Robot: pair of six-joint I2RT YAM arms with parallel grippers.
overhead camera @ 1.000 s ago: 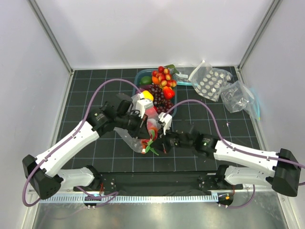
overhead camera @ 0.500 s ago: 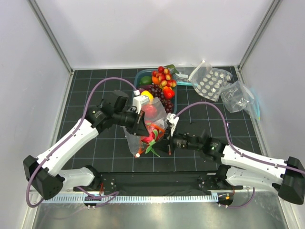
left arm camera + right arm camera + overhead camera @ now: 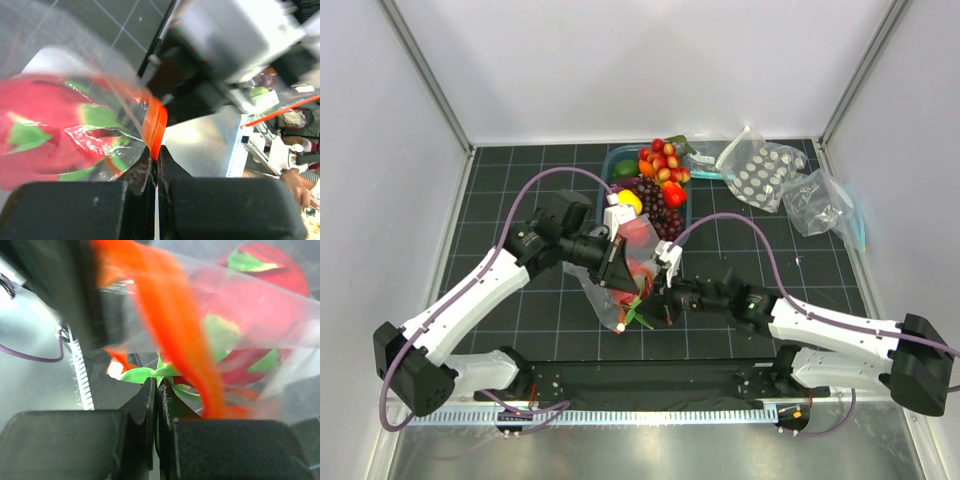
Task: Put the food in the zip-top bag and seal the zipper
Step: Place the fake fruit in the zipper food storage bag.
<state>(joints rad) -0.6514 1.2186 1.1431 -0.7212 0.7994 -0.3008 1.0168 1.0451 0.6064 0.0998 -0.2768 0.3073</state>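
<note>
Two-point hold throughout.

Top view: zip-top bag (image 3: 625, 285) at mid-bench (image 3: 770, 240), just before the fruit tray (image 3: 611, 160), held at its zipper by left pincer (image 3: 618, 258), with right pincer (image 3: 665, 292) gripping the green leaves at its mouth.

Left wrist: clamped on zipper (image 3: 154, 125), placed to press it shut; pink food (image 3: 50, 115) partly inside.

Right wrist: closed, on the green leaves sticking out beside the strip.

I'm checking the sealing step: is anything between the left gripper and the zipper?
Nothing visible: the left gripper has its jaws shut on the zipper; the food lies only partly inside the zip-top bag.
</note>
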